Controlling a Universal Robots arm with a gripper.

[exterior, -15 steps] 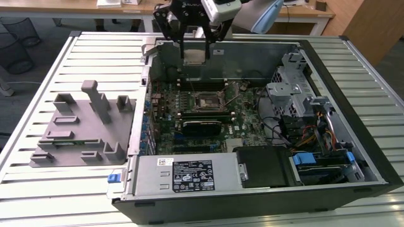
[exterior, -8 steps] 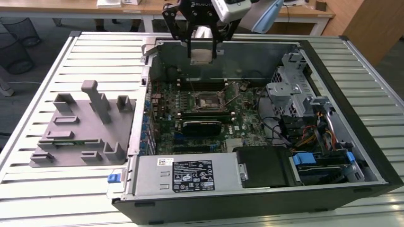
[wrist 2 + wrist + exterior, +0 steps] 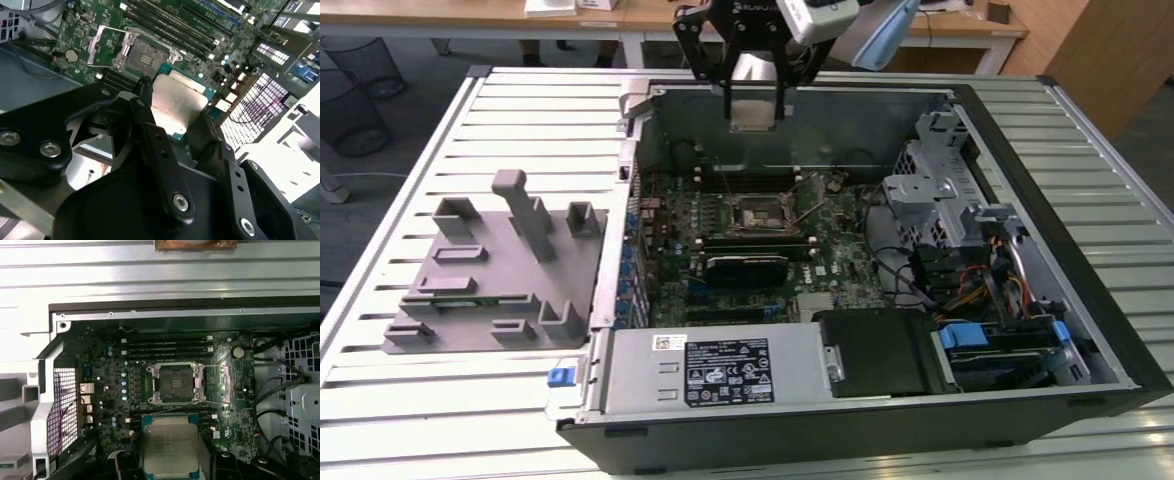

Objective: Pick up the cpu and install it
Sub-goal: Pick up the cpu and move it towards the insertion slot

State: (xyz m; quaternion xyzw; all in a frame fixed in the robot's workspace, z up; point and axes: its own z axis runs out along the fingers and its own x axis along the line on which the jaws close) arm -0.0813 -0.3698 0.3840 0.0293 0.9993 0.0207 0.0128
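Note:
My gripper [image 3: 754, 108] hangs above the motherboard in the open computer case [image 3: 1107, 330], shut on the cpu [image 3: 755, 92], a flat square chip with a silvery top. In both wrist views the cpu [image 3: 177, 105] [image 3: 170, 447] sits between the black fingers [image 3: 150, 130], held by its edges. The black-framed socket [image 3: 761, 213] [image 3: 175, 383] [image 3: 140, 55] on the green motherboard stands open and bare, with its metal load plate [image 3: 102, 42] flipped aside. The cpu is well above the socket and roughly straight over it.
A grey fixture [image 3: 494, 270] with upright blocks lies on the slatted table [image 3: 400, 400] at the exterior view's left. Inside the case are memory slots [image 3: 165, 346], a power supply [image 3: 720, 370], a black shroud [image 3: 881, 350], a drive cage [image 3: 947, 190] and loose cables [image 3: 961, 280].

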